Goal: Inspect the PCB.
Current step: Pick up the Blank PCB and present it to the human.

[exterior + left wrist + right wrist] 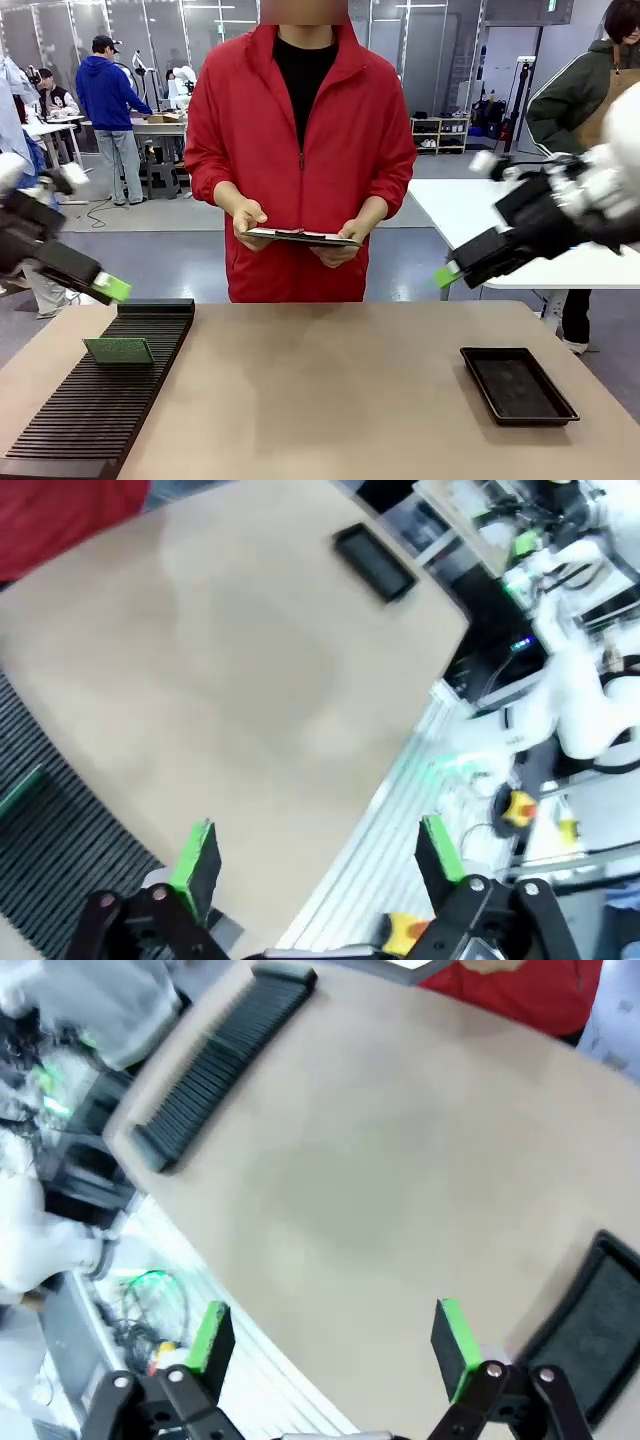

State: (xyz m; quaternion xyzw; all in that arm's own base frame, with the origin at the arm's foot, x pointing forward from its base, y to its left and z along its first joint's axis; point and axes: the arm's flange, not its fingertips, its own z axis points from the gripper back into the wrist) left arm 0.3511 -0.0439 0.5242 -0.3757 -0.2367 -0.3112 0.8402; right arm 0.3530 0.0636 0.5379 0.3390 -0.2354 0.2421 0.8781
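A green PCB (119, 350) stands on edge in the black slotted rack (100, 400) at the table's left; its edge shows at the left rim of the left wrist view as the PCB (20, 790). My left gripper (108, 287) hovers open high over the table's left side; its fingers are spread wide with nothing between them in the left wrist view, gripper (320, 855). My right gripper (447, 274) hangs open high over the table's right side, and the right wrist view shows that gripper (335, 1338) empty.
A shallow black tray (517, 384) lies at the table's right, also seen as the tray (373, 562) and the tray (590, 1330). A person in a red jacket stands at the far side holding a clipboard (300, 237) with both hands. The rack (225, 1055) lies far off in the right wrist view.
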